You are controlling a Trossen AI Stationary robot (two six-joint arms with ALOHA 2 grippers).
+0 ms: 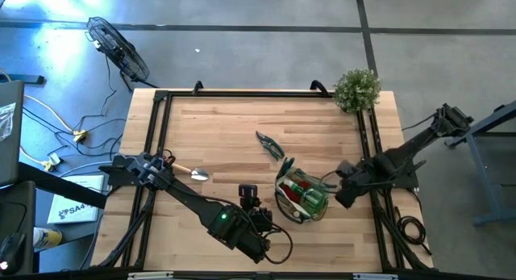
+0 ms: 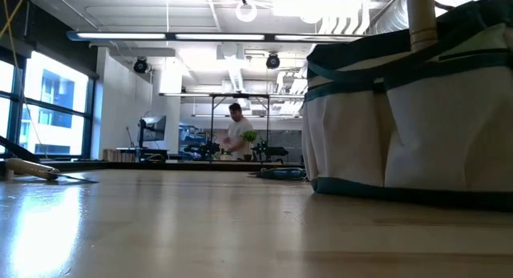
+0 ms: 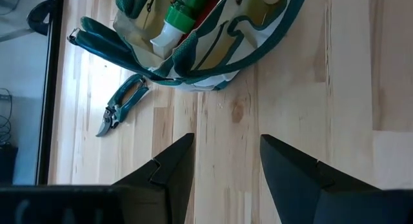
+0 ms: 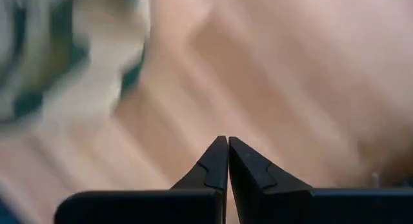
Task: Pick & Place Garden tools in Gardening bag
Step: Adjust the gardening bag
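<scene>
While the bag on the desk already holds a spray bottle, shears and trowel lie outside. Left jaws stand part-open, empty; right jaws are closed, empty. Next, probably, fetch the shears.

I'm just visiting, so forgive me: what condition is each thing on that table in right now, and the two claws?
Gardening bag: open-topped, already holding a spray bottle.
Pruning shears: lying on the table beside the bag.
Trowel: lying flat on the table.
Left gripper: open, empty, over bare wood.
Right gripper: shut, empty, near the bag.
Plant: upright at the table's corner.
</scene>
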